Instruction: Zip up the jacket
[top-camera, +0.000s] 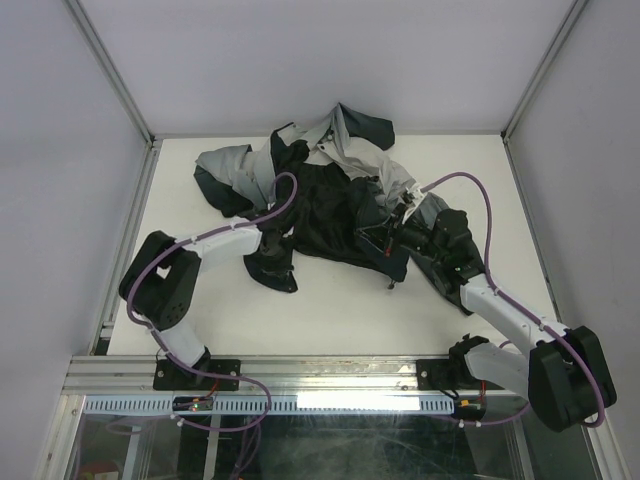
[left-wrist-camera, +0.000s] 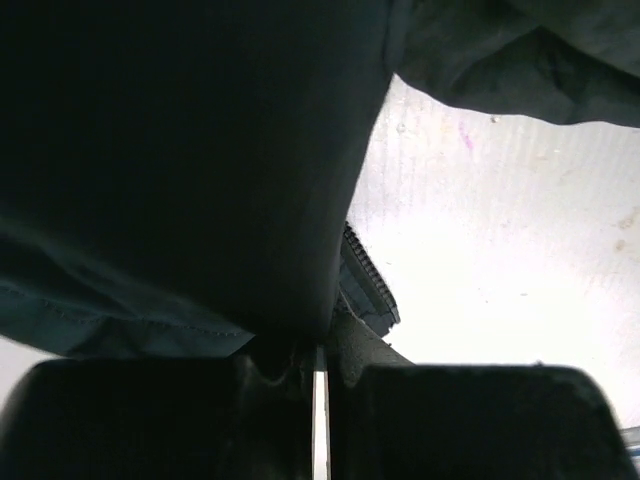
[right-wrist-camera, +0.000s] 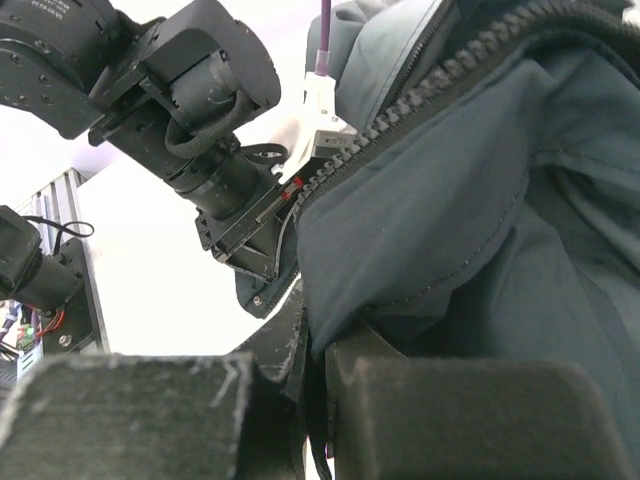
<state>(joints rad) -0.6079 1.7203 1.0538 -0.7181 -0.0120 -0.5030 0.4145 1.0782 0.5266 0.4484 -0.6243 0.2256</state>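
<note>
The jacket (top-camera: 320, 200) lies crumpled at the back middle of the white table (top-camera: 330, 310), grey at the top and dark lower down. My left gripper (top-camera: 278, 262) sits at its lower left hem. In the left wrist view, the left gripper (left-wrist-camera: 320, 360) is shut, with dark jacket (left-wrist-camera: 180, 150) fabric pinched between its jaws and a short run of zipper teeth (left-wrist-camera: 365, 275) just beyond. My right gripper (top-camera: 385, 240) is at the jacket's right front edge. The right gripper (right-wrist-camera: 318, 350) is shut on a fold of the jacket (right-wrist-camera: 450, 200) below the open zipper line (right-wrist-camera: 430, 85).
White walls with metal posts (top-camera: 120, 90) close in the table on three sides. An aluminium rail (top-camera: 320, 375) runs along the near edge between the arm bases. The left arm's wrist (right-wrist-camera: 190, 100) fills the upper left of the right wrist view, close to the right gripper.
</note>
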